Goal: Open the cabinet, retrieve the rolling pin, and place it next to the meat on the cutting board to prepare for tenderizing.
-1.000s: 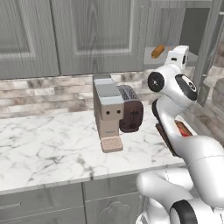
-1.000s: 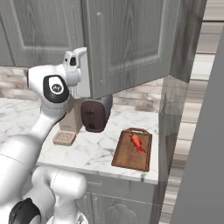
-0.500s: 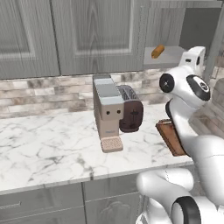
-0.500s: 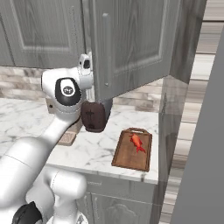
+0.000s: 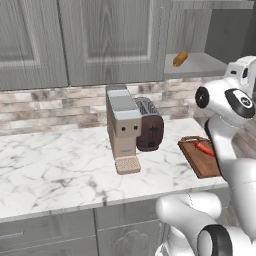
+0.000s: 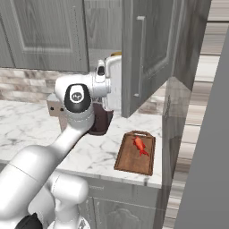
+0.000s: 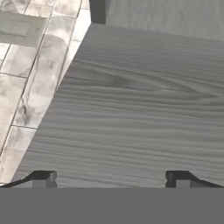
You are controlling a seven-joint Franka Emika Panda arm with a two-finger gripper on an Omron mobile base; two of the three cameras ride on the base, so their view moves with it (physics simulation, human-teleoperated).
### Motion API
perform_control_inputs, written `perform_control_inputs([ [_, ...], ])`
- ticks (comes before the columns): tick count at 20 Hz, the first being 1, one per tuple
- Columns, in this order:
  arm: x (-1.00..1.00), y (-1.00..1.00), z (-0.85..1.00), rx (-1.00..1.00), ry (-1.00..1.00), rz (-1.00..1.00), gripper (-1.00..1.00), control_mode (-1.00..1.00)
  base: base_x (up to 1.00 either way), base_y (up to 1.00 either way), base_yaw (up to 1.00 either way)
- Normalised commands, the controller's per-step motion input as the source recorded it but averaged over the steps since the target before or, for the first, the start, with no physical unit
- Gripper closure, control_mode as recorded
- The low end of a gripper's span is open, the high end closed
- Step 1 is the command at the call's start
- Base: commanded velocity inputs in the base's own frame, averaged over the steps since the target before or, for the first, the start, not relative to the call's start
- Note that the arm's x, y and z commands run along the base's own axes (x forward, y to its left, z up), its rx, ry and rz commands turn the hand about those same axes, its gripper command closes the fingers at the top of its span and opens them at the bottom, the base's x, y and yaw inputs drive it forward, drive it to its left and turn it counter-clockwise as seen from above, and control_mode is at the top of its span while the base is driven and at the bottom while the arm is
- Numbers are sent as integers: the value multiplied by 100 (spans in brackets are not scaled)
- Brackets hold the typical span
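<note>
Cabinet (image 6: 147, 53): door swung open; done.
Rolling pin (image 5: 180, 58): lying on the cabinet shelf, not yet taken.
Gripper (image 7: 111, 177): fingers spread, empty, close beside grey wood.
Meat (image 6: 140, 145): on cutting board (image 6: 129, 159), right of toaster (image 5: 149, 131).
Left: grasp, carry, place.

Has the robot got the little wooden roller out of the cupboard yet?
Not yet. Done: the tall grey wood-grain cabinet stands open. The small orange-tan wooden rolling pin lies on its grey shelf. In hand: nothing; the tool is open, facing grey wood-grain. Left: grab the pin and set it beside the thin bright-red meat strip on the flat reddish-brown wooden cutting board.
</note>
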Motion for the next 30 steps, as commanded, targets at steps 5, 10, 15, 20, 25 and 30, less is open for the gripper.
perform_control_inputs([
  [5, 9, -61, 0, -4, 9, -18, -100, -100, 0, 0, 0],
  [10, 24, -60, 0, -2, 9, -9, -100, -100, 0, 0, 0],
  [15, 13, -37, -1, -1, 6, -5, -100, -100, 0, 0, 0],
  [20, -26, 6, -2, 0, -3, -1, -100, -100, 0, 0, 0],
  [25, -50, 70, 0, 2, -15, -1, -100, -100, 0, 0, 0],
  [30, -45, 85, 6, 6, -19, -1, -100, -100, 0, 0, 0],
])
